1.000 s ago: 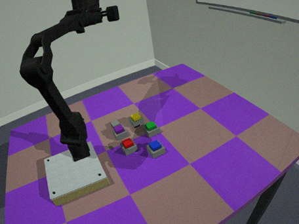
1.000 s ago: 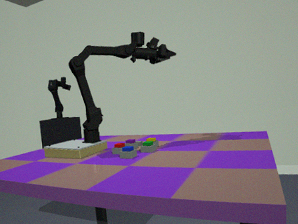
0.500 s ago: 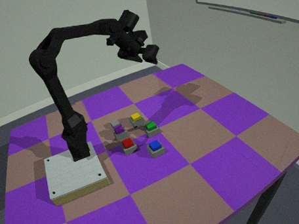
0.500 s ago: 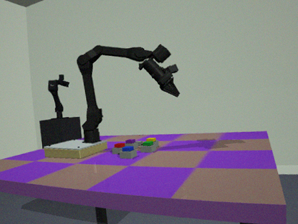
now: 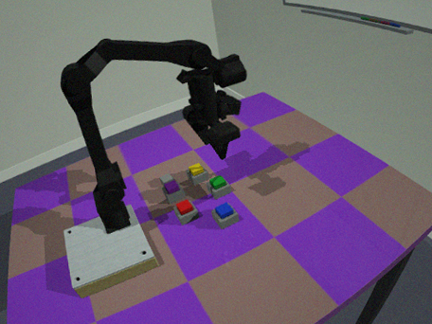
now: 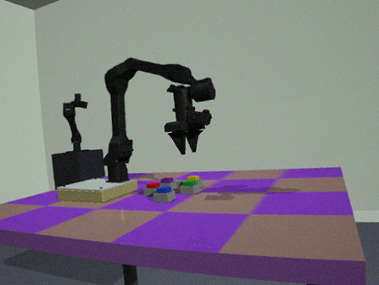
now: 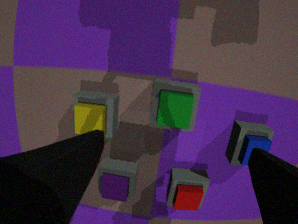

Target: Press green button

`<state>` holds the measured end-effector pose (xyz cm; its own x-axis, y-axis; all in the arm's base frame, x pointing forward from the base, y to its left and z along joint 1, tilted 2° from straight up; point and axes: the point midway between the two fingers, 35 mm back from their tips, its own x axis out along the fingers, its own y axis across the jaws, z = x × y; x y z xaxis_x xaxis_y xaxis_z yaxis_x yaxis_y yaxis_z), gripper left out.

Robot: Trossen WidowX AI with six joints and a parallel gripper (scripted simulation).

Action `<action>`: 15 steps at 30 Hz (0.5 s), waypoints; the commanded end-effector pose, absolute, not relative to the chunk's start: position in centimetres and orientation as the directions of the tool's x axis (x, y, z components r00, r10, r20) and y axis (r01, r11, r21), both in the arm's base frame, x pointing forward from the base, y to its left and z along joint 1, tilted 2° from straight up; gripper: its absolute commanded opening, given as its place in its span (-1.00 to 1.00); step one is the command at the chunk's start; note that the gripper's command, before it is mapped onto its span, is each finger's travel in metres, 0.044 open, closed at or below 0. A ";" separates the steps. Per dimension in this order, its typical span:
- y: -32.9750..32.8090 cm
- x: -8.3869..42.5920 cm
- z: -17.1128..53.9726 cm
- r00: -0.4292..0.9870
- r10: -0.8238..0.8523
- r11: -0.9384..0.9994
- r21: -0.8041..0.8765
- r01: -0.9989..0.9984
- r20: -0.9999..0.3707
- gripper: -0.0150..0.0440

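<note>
- Your gripper point(image 6: 187, 146) hangs well above the table point(image 5: 346, 254), fingertips pointing straight down, jaws spread wide with nothing between them.
- In the wrist view, the green button point(image 7: 176, 108) sits near the centre of the picture, slightly toward 3 o'clock, in the gap between the two dark fingers.
- Around the green button in that view, you have the yellow button point(image 7: 89, 117) at 9 o'clock, the blue button point(image 7: 253, 148) at about 4 o'clock, the red button point(image 7: 189, 196) at 6 o'clock and the purple button point(image 7: 115, 187) at about 7 o'clock.
- All five buttons stand apart from one another on grey housings.
- From the top view, the green button point(image 5: 217, 183) lies just beyond the arm's pale base plate point(image 5: 106, 254), at about 2 o'clock from it.
</note>
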<state>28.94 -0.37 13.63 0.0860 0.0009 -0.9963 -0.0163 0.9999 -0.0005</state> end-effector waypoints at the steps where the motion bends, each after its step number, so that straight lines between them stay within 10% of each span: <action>1: -0.6 28.3 13.4 0.051 0.012 1.000 0.012 -0.008 -0.999 0.86; 15: -0.5 28.6 7.2 0.051 0.013 1.000 0.012 -0.008 -0.999 -0.29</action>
<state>28.46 -0.59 7.39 0.0386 0.0078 -0.9992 -0.0055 1.0000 0.0076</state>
